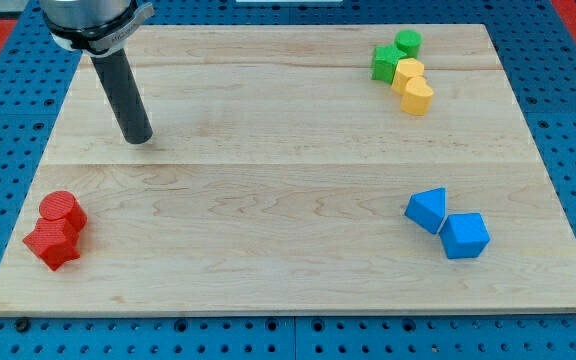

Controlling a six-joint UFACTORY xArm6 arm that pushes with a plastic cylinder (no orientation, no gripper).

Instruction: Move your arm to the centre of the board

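Worktop [268, 200]: pale wooden board; its centre, the target, lies bare.
Rod: my tip [139, 139] rests upper left, well apart from every block; no fingers exist to open or close.
Blocks: paired near the corners, probably leaving the middle free — red cylinder [61, 209] with red star [53, 243], blue triangle [427, 209] with blue cube [464, 236], green pair [396, 55], yellow pair [412, 87].

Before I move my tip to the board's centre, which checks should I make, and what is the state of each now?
1. My tip visible: ok, upper left of the board.
2. Tip at centre: not ok.
3. Path toward centre free of blocks: ok.
4. Red blocks away from path: ok, lower left.
5. Green blocks and yellow blocks away: ok, upper right.
6. Blue blocks away: ok, lower right.
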